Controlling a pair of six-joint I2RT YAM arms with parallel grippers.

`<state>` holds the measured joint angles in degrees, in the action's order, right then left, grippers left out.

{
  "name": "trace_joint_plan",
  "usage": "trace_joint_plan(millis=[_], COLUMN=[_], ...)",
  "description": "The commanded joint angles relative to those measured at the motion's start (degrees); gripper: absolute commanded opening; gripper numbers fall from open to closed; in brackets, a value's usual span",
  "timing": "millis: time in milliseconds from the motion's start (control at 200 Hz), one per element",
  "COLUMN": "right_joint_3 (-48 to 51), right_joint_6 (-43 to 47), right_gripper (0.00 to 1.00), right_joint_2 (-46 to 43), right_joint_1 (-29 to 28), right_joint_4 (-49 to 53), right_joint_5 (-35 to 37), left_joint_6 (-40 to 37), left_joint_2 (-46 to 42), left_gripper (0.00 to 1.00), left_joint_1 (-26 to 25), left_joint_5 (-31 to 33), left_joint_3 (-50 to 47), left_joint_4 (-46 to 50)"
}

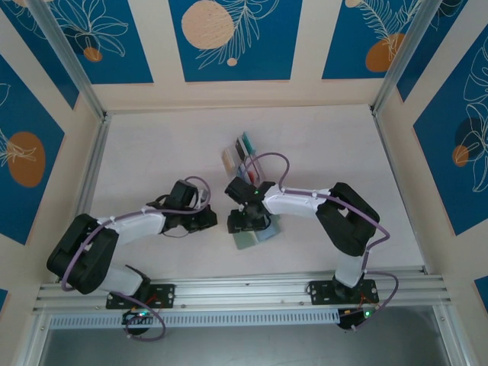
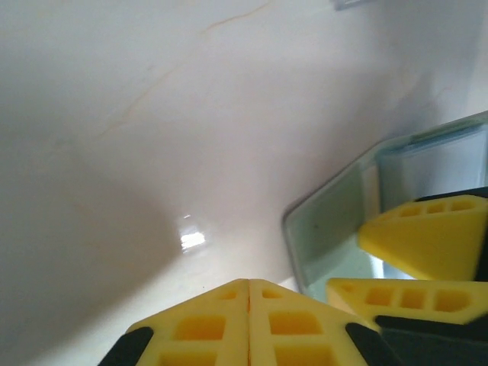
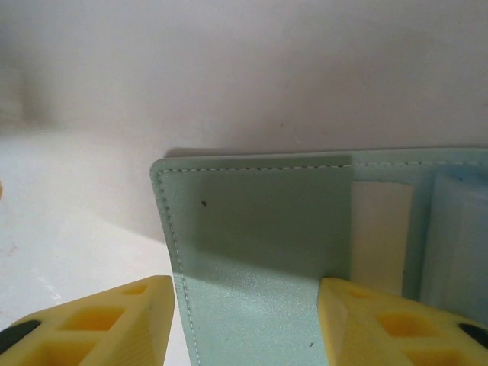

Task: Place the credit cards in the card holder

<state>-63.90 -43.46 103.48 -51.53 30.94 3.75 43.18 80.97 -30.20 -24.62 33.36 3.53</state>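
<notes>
credit cards (image 1: 241, 151): i see none in the card holder (image 3: 259, 229) yet. left gripper (image 2: 249, 288) together, empty; right gripper (image 3: 245, 297) spread over it.

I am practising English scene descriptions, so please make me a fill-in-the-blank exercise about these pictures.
1. The left gripper has its fingers ____ (open or shut).
2. The right gripper, with its fingers apart, is over the wallet's ____ cover.
3. On the table, the cards stand ____ away from the near edge than the wallet does (less far or farther).

Missing words: shut; green; farther.
</notes>
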Motion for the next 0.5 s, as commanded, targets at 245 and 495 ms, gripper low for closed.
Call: trace_joint_plan(millis=[245, 495], right_joint_3=[3.93, 5.58], right_joint_6=[-0.90, -1.65], right_gripper=[0.22, 0.16], right_joint_2=[-2.45, -5.33], right_joint_1=[2.56, 4.36], right_joint_4=[-5.52, -5.49], right_joint_5=[-7.24, -7.06], left_joint_6=[0.30, 2.26], left_joint_2=[5.81, 11.01], left_gripper=[0.00, 0.00], left_joint_1=[-6.86, -10.61], left_joint_5=[-2.23, -1.25], left_joint_3=[8.53, 9.30], left_joint_4=[-0.01, -2.01])
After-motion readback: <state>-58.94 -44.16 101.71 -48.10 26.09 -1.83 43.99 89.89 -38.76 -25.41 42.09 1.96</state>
